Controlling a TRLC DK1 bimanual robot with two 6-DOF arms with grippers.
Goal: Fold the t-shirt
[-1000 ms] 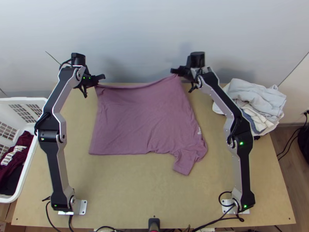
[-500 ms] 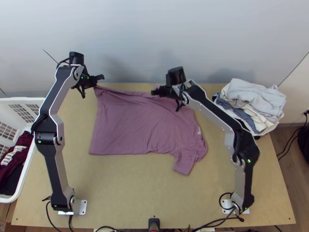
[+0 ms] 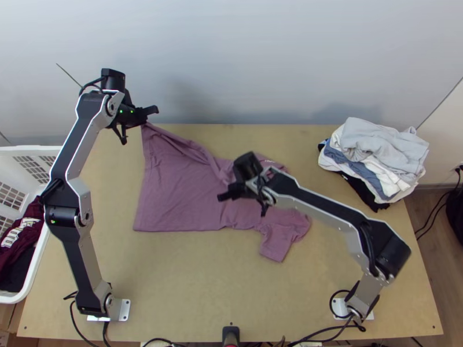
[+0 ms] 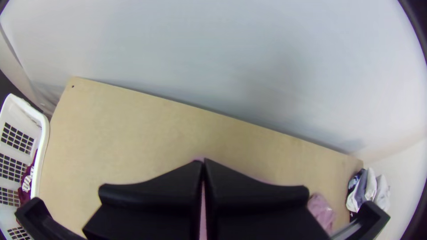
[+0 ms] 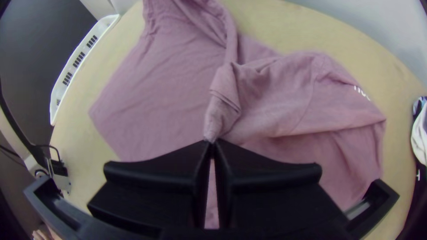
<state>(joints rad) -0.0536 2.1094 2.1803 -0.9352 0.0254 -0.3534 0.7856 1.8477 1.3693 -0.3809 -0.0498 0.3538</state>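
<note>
Gripping t-shirt (image 3: 179, 191): left fingers (image 3: 151, 110) by far table edge (image 3: 266, 127), right fingers (image 3: 224, 196) mid-shirt; open wood (image 3: 191, 283) nearside.

Both arms (image 3: 78, 162) wear black and silver-grey links, black cables (image 3: 110, 332) and small green lights (image 3: 53, 221).

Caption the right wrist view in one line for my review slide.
Right pincer shut on a bunched bit of the shirt, part of which lies over the rest on the table.
</note>
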